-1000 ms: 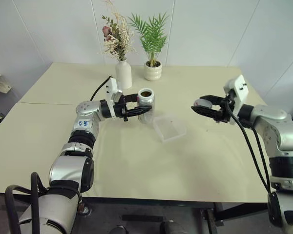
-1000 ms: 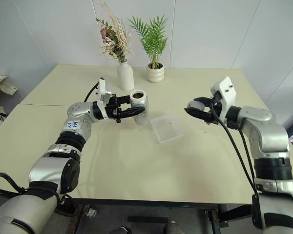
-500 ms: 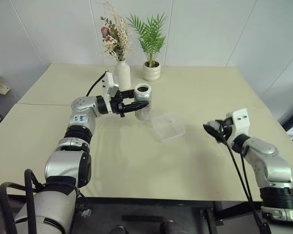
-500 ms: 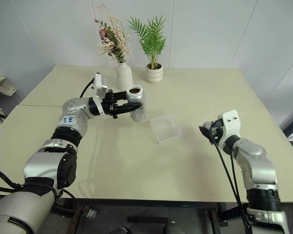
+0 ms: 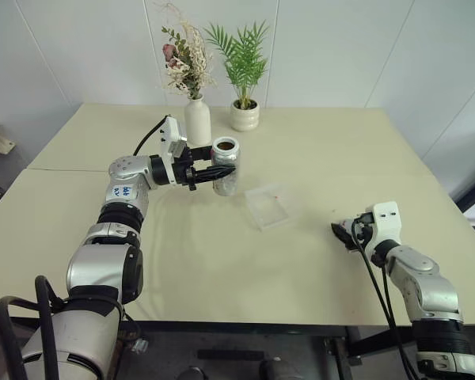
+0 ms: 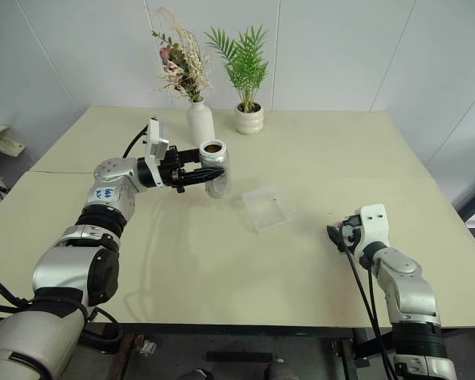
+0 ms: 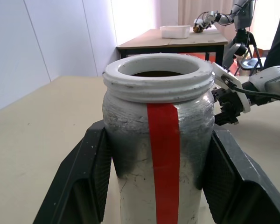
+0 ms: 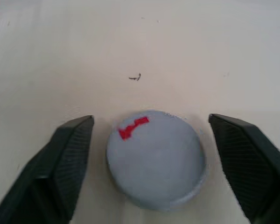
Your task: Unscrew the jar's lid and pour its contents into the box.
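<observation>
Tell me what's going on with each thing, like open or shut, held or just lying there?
jar: open, lid off, upright, held above the table.
lid: off the jar, lying flat on the table between the right gripper's fingers, not gripped.
contents: in the jar, not poured.
box: on the table, open on top.
left gripper: shut on the jar.
right gripper: open, low over the table.

Bright even light, soft shadows, right wrist view slightly blurred
</observation>
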Motion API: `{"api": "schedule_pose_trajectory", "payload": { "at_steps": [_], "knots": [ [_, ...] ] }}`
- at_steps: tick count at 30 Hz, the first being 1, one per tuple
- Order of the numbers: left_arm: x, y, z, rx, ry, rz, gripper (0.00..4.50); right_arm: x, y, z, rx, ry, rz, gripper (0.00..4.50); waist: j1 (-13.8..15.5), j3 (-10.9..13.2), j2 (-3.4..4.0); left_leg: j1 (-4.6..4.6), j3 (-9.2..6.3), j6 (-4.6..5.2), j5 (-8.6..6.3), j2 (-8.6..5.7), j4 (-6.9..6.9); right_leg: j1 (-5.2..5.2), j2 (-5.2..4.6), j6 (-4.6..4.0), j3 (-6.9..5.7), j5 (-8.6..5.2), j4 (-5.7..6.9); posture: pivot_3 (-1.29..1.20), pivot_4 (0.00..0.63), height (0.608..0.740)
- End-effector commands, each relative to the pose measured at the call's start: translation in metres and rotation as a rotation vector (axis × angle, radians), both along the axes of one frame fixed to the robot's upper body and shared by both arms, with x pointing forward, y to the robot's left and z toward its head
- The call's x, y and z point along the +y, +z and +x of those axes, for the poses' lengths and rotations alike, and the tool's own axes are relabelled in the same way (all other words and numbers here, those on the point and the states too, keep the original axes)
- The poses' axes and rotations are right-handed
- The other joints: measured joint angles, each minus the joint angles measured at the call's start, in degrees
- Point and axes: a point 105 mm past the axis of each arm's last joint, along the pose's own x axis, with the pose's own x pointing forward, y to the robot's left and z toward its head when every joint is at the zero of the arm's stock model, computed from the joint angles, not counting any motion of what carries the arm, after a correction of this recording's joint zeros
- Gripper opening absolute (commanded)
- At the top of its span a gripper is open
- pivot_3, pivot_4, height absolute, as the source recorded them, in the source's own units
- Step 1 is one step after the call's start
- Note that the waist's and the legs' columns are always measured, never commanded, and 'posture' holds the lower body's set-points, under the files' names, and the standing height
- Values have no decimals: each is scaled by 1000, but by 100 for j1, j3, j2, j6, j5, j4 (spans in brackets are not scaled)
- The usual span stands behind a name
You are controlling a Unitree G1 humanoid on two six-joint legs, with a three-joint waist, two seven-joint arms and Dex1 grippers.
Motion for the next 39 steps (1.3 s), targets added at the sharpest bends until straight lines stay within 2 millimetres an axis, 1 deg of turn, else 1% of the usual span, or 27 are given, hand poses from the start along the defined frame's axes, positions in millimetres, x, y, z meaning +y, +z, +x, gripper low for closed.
{"api": "schedule_pose_trajectory", "payload": {
  "at_steps": [1, 3, 6, 8, 10, 11, 12, 13, 14, 15, 16, 18, 20, 22, 25, 29, 32, 34, 35, 37, 39],
  "knots": [
    [1, 13, -1, -48, 1, 6, 2246, -8, 23, -2, -78, -10, -28, 4462, -14, 0, 0, 0, 0, 0, 0, 0, 0, 0, 0, 0, 0, 0, 0, 0, 150, 740],
    [1, 13, -1, -49, 5, 5, 2246, -5, 32, -5, -98, 28, -40, 4462, -21, 0, 0, 0, 0, 0, 0, 0, 1, 0, 0, 1, 1, 1, 0, 0, 150, 740],
    [1, 14, 1, -60, 26, 3, 2246, 2, 53, -16, -131, 118, -68, 4462, -29, 0, 0, -1, 0, 0, 0, -1, -1, 0, 0, 2, 3, 0, -1, 0, 150, 740],
    [0, 17, 3, -80, 46, 0, 2246, 11, 72, -31, -189, 230, -109, 4462, -26, 0, 0, -2, -1, 0, 0, 0, -1, 0, 0, 3, 2, 0, -4, 0, 150, 740],
    [0, 18, 5, -92, 61, -2, 2246, 17, 81, -41, -219, 297, -132, 4462, -29, 1, -2, -2, -2, 0, -1, -1, -2, 2, 1, 6, 2, -2, -6, 0, 150, 740],
    [-1, 19, 5, -95, 66, -2, 2246, 24, 91, -49, -275, 361, -141, 4462, -33, 2, -4, -2, -2, 1, -1, -1, -1, 3, 1, 7, 2, -1, -6, 0, 150, 740],
    [-1, 20, 6, -108, 78, 2, 2246, 34, 105, -62, -349, 458, -121, 4462, -34, 3, -6, -2, -2, 1, -1, -1, 0, 4, 1, 10, 3, 0, -7, 0, 150, 740],
    [-1, 20, 7, -117, 86, 5, 2246, 40, 114, -73, -401, 529, -110, 4462, -34, 3, -6, -1, -1, 1, -1, -1, 1, 6, 2, 11, 3, 1, -7, 0, 150, 740],
    [-3, 21, 9, -135, 104, 16, 2246, 39, 125, -83, -428, 573, -73, 4462, -34, 3, -6, -1, -1, 1, -1, -2, 0, 5, 2, 12, 5, 2, -7, 0, 150, 740],
    [-4, 22, 10, -148, 116, 23, 2246, 38, 130, -88, -435, 593, -46, 4462, -40, 4, -7, -1, -2, 1, -1, -2, 1, 7, 3, 13, 5, 2, -7, 0, 150, 740],
    [-6, 23, 12, -158, 128, 30, 2246, 35, 132, -91, -421, 602, -38, 4462, -35, 5, -9, -1, -1, 1, -1, -2, 3, 9, 3, 18, 7, 5, -9, 0, 150, 740],
    [-9, 26, 14, -182, 148, 40, 2246, 27, 128, -90, -379, 583, -68, 4462, -22, 11, -20, -1, -1, 1, 0, -7, 10, 15, -1, 26, 11, 9, -12, 0, 150, 740],
    [-12, 28, 21, -221, 215, 80, 2246, 23, 126, -88, -366, 561, -84, 4462, -16, 15, -28, 0, -1, 3, 1, -8, 15, 20, -2, 29, 12, 13, -17, 0, 150, 740],
    [-16, 30, 26, -324, 284, 168, 2246, 22, 126, -88, -364, 555, -94, 4462, 0, 18, -33, 0, -1, 5, 2, -9, 16, 21, -2, 31, 14, 14, -16, 0, 150, 740],
    [-27, 41, 31, -445, 360, 232, 2246, 21, 127, -88, -366, 543, -90, 4462, 23, 20, -37, -1, 1, 6, 2, -11, 12, 18, -2, 32, 20, 15, -18, 0, 150, 740],
    [-46, 47, 35, -621, 409, 377, 2246, 24, 126, -88, -368, 542, -90, 4462, 64, 20, -38, -3, 3, 6, 2, -11, 6, 18, -2, 35, 21, 16, -31, 0, 150, 740],
    [-62, 47, 32, -785, 387, 503, 2246, 25, 125, -88, -366, 531, -94, 4462, 85, 21, -38, -7, 5, 8, 1, -12, 1, 18, -2, 39, 22, 18, -47, 0, 150, 740],
    [-77, 51, 27, -902, 345, 563, 2246, 24, 124, -90, -366, 517, -97, 4462, 87, 21, -38, -10, 7, 12, -2, -13, 0, 19, -3, 41, 24, 19, -55, 0, 150, 740],
    [-85, 50, 24, -977, 318, 615, 2246, 23, 124, -91, -369, 508, -95, 4462, 90, 22, -40, -11, 8, 15, -4, -14, -1, 19, -3, 42, 25, 19, -59, 0, 150, 740],
    [-93, 47, 21, -1077, 283, 679, 2246, 23, 123, -92, -372, 498, -94, 4462, 92, 26, -47, -15, 10, 17, -6, -14, -1, 18, -4, 43, 26, 19, -66, 0, 150, 740],
    [-102, 41, 18, -1213, 228, 765, 2246, 23, 121, -95, -368, 487, -92, 4462, 81, 28, -51, -15, 15, 19, -9, -14, -2, 18, -4, 45, 31, 20, -71, 0, 150, 740]
  ]
}}
